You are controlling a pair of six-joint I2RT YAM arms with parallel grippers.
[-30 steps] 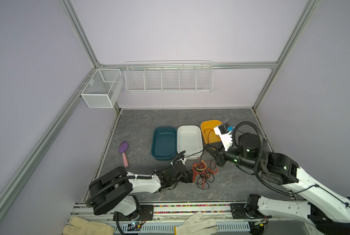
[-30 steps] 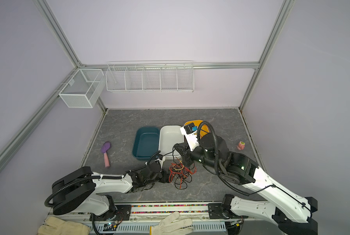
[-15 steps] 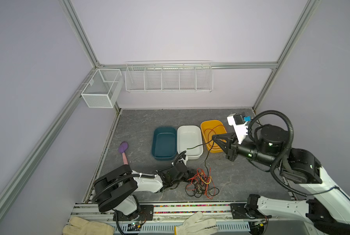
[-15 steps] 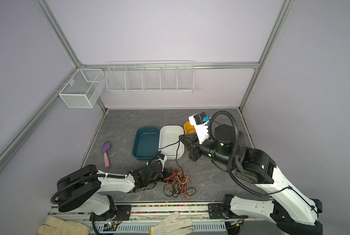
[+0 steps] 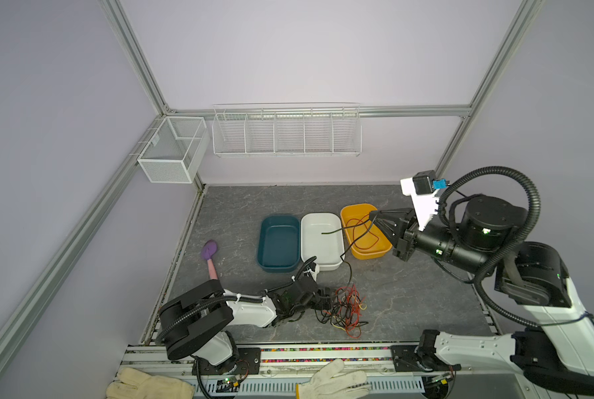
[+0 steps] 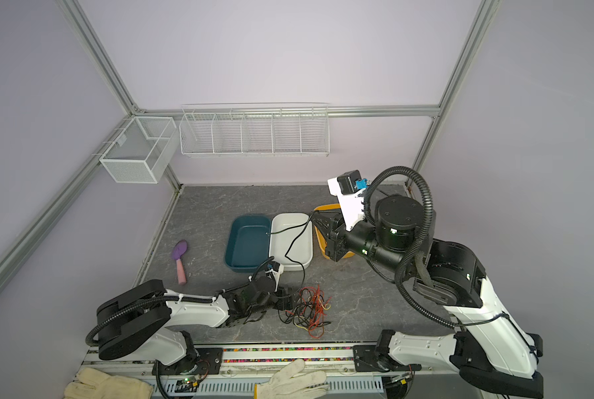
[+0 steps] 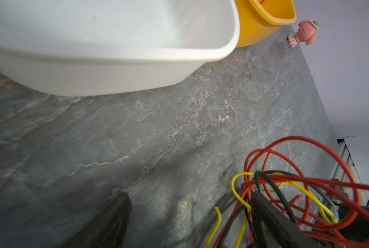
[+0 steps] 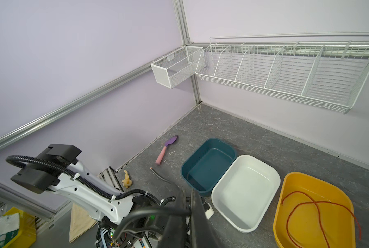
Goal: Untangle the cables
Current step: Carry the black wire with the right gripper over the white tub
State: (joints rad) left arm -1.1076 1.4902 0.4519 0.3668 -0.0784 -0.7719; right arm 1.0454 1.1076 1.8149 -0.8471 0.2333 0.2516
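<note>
Near the table's (image 5: 427, 304) left edge lay a purple scoop (image 5: 210, 254), clear of the work. Close to the front edge the left gripper (image 5: 326, 301) sat low, jaws spread wide and gripping nothing. One finger (image 7: 271, 219) was pushed into the heap of red, black and yellow cables (image 5: 349, 309), likely to pin it while a strand was drawn out. Mid-table stood a teal tub (image 5: 277, 266), a white tub (image 5: 314, 248) and a yellow tub (image 5: 371, 255), the last holding one red cable (image 8: 308, 204), apparently sorted. Above its rim the right gripper (image 5: 374, 217), jaws closed on a black cable (image 5: 330, 232), held it high, probably to slide it free of the heap.
</note>
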